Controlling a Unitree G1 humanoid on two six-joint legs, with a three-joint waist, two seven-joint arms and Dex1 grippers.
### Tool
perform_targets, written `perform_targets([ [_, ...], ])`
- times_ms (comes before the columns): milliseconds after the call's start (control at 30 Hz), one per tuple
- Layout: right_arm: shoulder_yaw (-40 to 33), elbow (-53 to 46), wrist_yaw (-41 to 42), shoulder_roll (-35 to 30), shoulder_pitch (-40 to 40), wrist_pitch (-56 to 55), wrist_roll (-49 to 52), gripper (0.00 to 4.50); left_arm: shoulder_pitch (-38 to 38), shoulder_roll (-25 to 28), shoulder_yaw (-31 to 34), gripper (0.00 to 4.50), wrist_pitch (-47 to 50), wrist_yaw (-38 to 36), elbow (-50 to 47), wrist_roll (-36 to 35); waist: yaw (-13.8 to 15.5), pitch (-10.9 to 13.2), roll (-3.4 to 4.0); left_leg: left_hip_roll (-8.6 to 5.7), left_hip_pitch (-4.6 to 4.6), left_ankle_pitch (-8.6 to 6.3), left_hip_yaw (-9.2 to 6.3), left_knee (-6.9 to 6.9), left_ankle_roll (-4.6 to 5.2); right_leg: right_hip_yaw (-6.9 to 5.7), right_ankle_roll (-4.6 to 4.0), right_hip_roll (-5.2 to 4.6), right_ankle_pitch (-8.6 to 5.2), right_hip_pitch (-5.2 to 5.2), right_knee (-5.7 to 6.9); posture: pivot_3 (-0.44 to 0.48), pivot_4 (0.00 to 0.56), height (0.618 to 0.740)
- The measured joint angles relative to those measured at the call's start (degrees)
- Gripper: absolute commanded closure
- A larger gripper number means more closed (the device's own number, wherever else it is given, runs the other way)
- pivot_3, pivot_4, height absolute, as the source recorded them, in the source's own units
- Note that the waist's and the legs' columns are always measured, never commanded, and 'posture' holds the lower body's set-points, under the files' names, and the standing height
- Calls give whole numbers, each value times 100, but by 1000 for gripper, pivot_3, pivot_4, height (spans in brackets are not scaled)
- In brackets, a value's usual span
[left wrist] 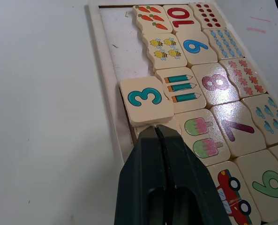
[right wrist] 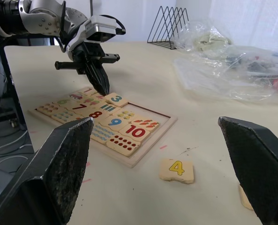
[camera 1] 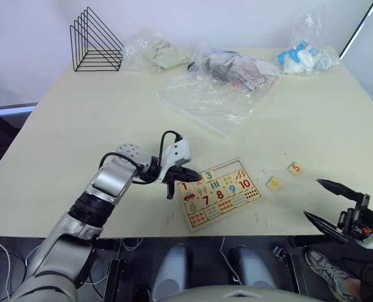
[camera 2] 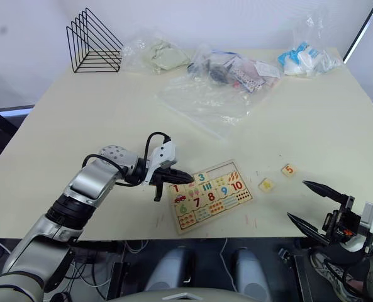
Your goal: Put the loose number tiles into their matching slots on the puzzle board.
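Note:
The puzzle board [camera 1: 219, 194] lies near the table's front edge, with most of its number and picture tiles seated. My left gripper [camera 1: 197, 173] is shut with nothing in it, and its tips rest at the board's top row just left of a loose "3" tile [left wrist: 147, 99]. That tile lies askew, overlapping the rim. Beyond it the matching slots [left wrist: 122, 44] show bare pale wood. A "4" tile [camera 1: 273, 183] and a "5" tile [camera 1: 294, 168] lie loose on the table to the right of the board. My right gripper [camera 1: 312, 199] hangs open and empty off the front right corner, apart from both tiles.
Clear plastic bags [camera 1: 205, 100] spread across the middle back of the table, with more filled bags [camera 1: 302, 58] behind them. A black wire rack [camera 1: 95, 44] stands at the back left. A person's shoe [camera 1: 324, 267] shows on the floor at the front right.

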Motion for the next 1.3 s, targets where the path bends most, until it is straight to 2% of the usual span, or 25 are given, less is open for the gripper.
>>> perform_targets([
  [1300, -16, 0, 21, 0, 146, -28, 16, 0, -47, -164, -12, 4474, -46, -141, 40, 168, -1, 0, 0, 0, 0, 0, 0, 0, 0, 0, 0, 0, 0, 0, 0, 0, 150, 740],
])
